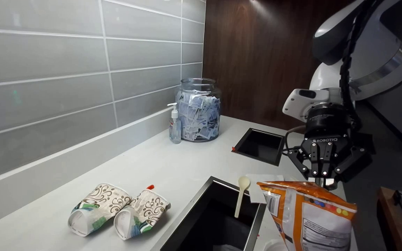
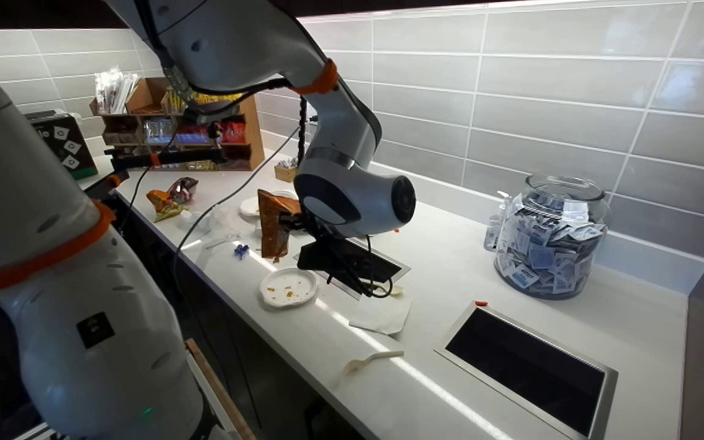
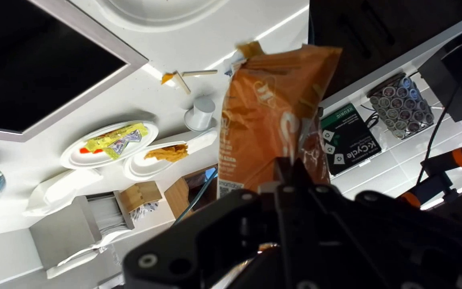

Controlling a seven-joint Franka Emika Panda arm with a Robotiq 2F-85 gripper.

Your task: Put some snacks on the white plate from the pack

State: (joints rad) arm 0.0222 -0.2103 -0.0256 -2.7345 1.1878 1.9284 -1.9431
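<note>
The pack, a bright orange foil bag, hangs from my gripper above the counter in both exterior views point(image 1: 312, 223) point(image 2: 273, 229) and fills the middle of the wrist view point(image 3: 255, 116). My gripper point(image 3: 289, 162) is shut on the bag's side; it also shows in both exterior views point(image 1: 323, 182) point(image 2: 294, 221). The white plate point(image 2: 303, 282) lies on the counter near the bag, with several small orange bits on it. Its rim is at the top of the wrist view point(image 3: 155, 26) and partly cut off in an exterior view point(image 1: 276, 245). A blurred orange piece point(image 3: 251, 49) shows at the bag's end.
Two crushed patterned paper cups lie beside a bin opening point(image 1: 208, 216). A spoon point(image 1: 242, 195) and a napkin point(image 2: 382, 315) are near its edge. A glass jar point(image 2: 550, 238) stands by the wall. Other plates point(image 3: 64, 154) point(image 3: 132, 172) and a cup point(image 3: 201, 112) stand farther off.
</note>
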